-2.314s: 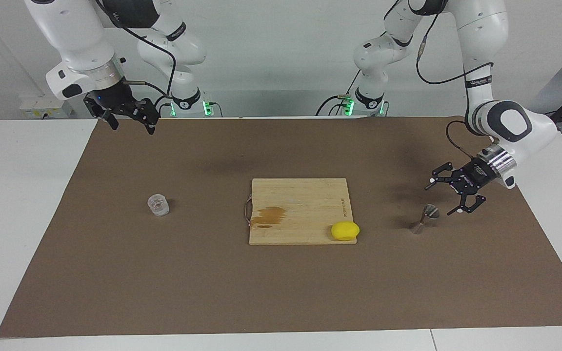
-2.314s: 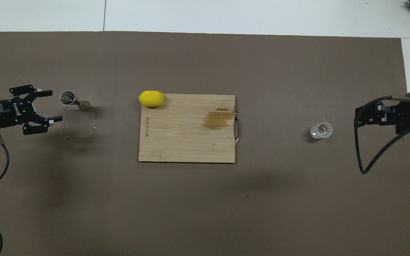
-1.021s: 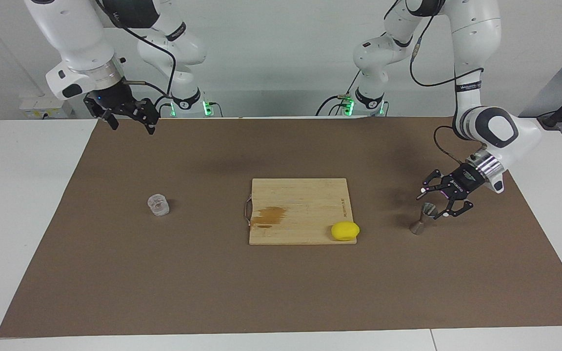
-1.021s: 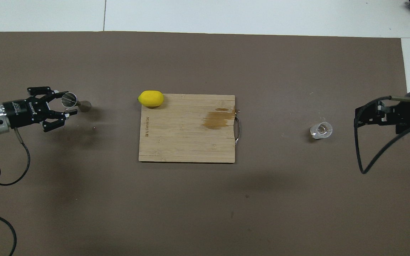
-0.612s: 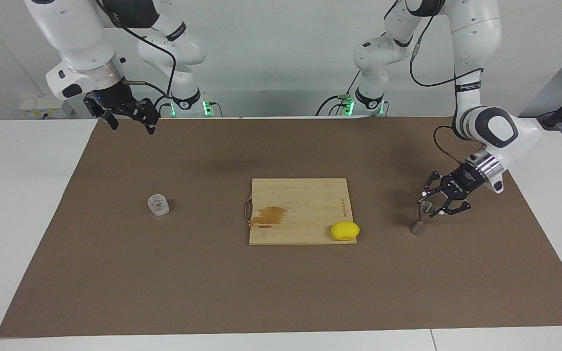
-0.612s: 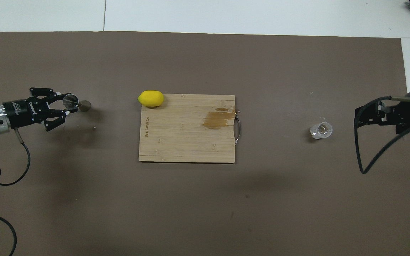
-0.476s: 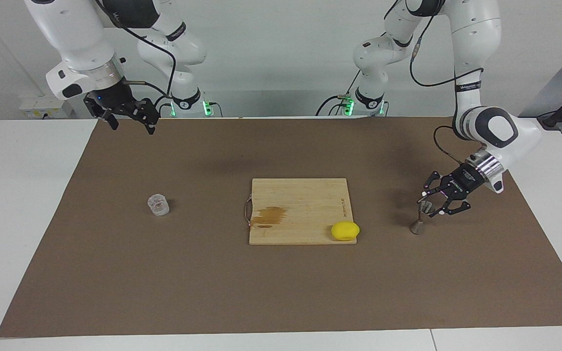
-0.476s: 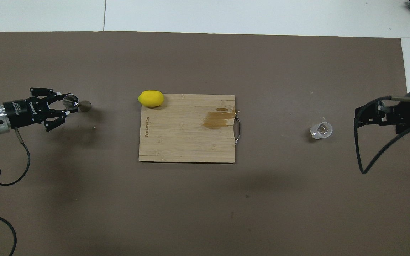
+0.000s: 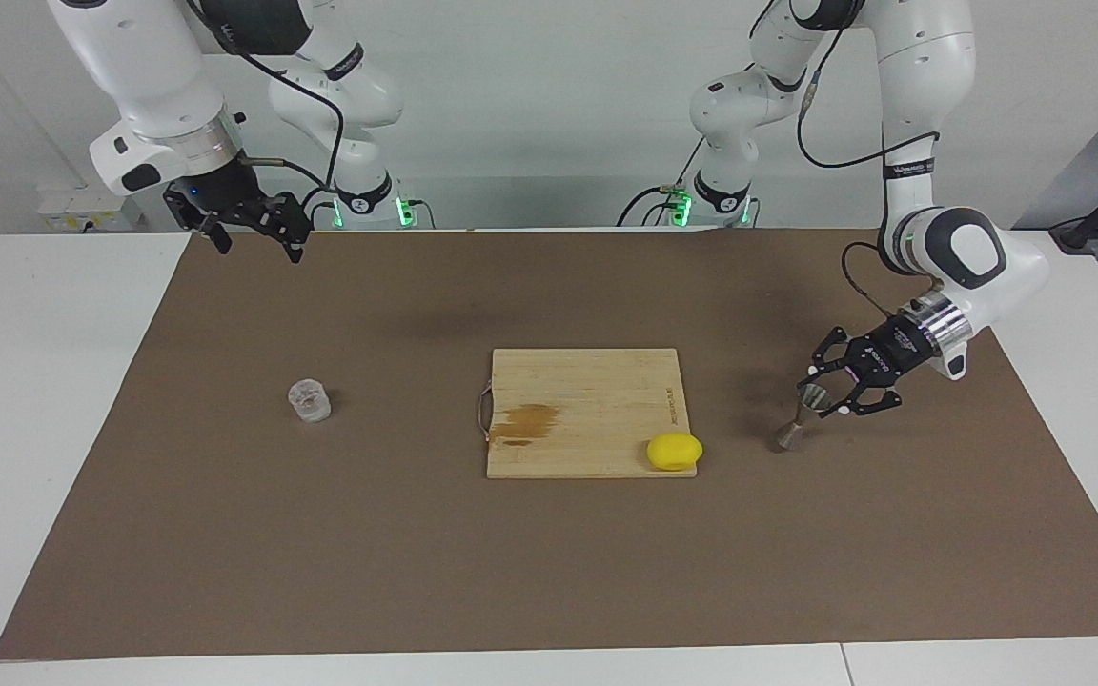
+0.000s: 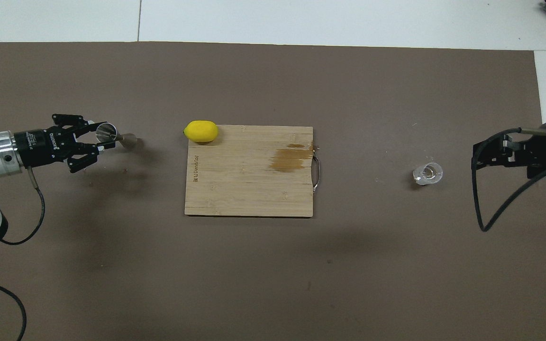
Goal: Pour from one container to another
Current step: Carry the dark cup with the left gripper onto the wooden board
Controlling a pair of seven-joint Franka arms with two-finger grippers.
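The small steel jigger (image 9: 789,433) is upright, just above or on the brown mat toward the left arm's end of the table, beside the cutting board's lemon corner. My left gripper (image 9: 822,399) is shut on its upper cone; it also shows in the overhead view (image 10: 103,140) with the jigger (image 10: 128,140). The clear glass tumbler (image 9: 309,401) stands upright on the mat toward the right arm's end, also seen in the overhead view (image 10: 428,174). My right gripper (image 9: 259,250) waits, open and empty, high over the right arm's end of the mat.
A wooden cutting board (image 9: 587,391) with a brown stain lies mid-table, its handle toward the tumbler. A yellow lemon (image 9: 674,451) sits on the board's corner farthest from the robots, toward the jigger. The brown mat (image 9: 549,562) covers most of the white table.
My left gripper closed on the jigger's upper cone and has shifted it toward the cutting board. The right arm and tumbler have not moved.
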